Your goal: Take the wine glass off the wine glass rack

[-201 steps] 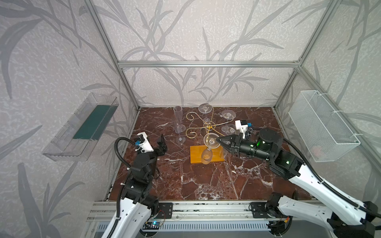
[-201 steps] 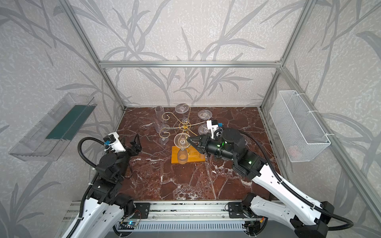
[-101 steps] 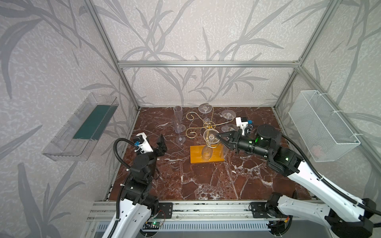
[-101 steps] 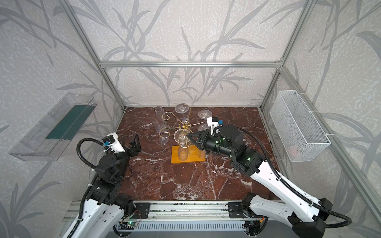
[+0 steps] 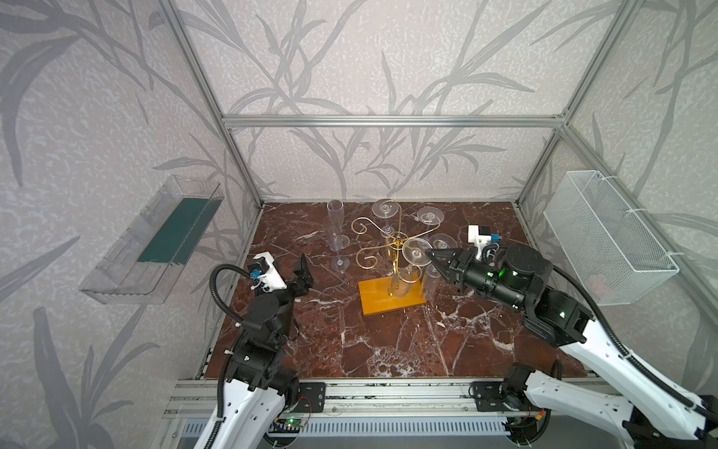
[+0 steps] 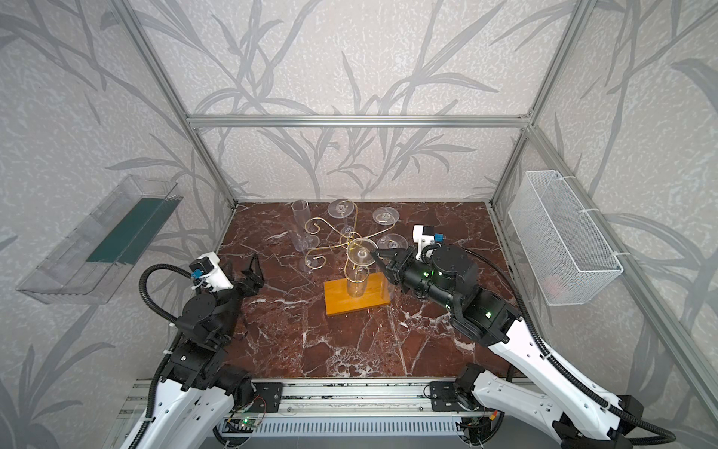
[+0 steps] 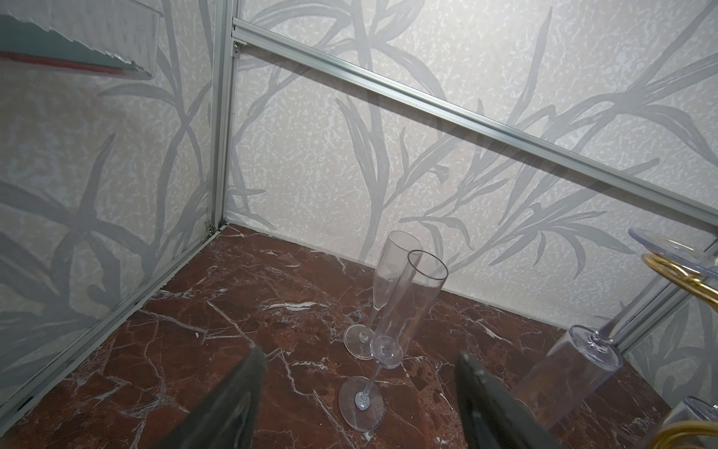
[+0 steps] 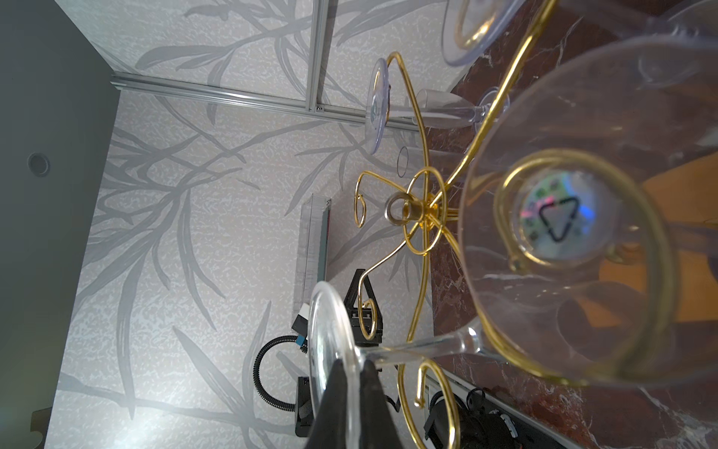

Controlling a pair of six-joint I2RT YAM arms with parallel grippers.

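The wine glass rack [image 5: 395,248] is gold wire with spiral arms on an orange wooden base [image 5: 379,303], also in the other top view [image 6: 351,248]. A clear wine glass [image 5: 415,252] hangs upside down and tilted at its front. My right gripper [image 5: 429,255] is shut on the rim of its round foot [image 8: 330,334], fingertips [image 8: 337,383] pinching the disc. Its stem [image 8: 412,345] crosses a gold arm; I cannot tell whether it still rests on it. My left gripper [image 5: 305,268] is open and empty at the left, well apart from the rack.
Two champagne flutes [image 5: 337,237] stand on the marble left of the rack, seen close in the left wrist view [image 7: 392,311]. Other glasses hang on the rack's back and right arms [image 5: 430,215]. A wire basket [image 5: 606,237] and a clear tray [image 5: 155,241] hang on the side walls.
My right gripper has moved up and to the right with the glass's foot in it, tilting the glass. The left arm has stayed still.
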